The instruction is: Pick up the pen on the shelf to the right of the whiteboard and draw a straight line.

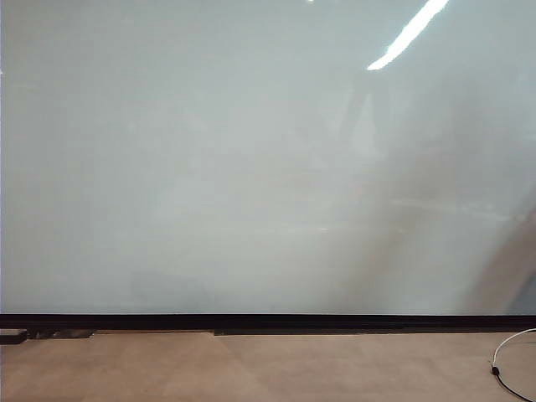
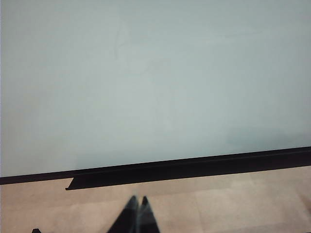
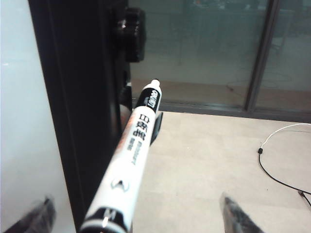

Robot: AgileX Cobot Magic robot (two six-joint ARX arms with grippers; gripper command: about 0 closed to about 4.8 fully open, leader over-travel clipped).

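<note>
Pale, glossy whiteboard (image 1: 251, 167) fills nearly everything I get from the exterior view, with its black strip along the lower edge and beige floor below it. No stroke is on the board yet, so the straight line is still to be drawn. Neither arm shows here. A white cable (image 1: 511, 356) curls on the floor below the board's right end.

From the left wrist view I see the same board and strip, and my left tool (image 2: 137, 208) hanging low in front of the strip with its two dark tips pressed together, closed on nothing and well clear of the work.

From the right wrist view the pen (image 3: 129, 160) lies against the whiteboard's black side frame (image 3: 77, 107), propped on a small black holder (image 3: 155, 127), its dark end pointing away from the camera. My right tool (image 3: 138, 216) is spread wide, one finger on the board side of the frame and the other out over the floor, with the pen's near end between them but not yet touched.

My worry is the frame: the board-side finger could strike it as I close in, or a skewed pinch on the round barrel could roll the pen off its holder.
</note>
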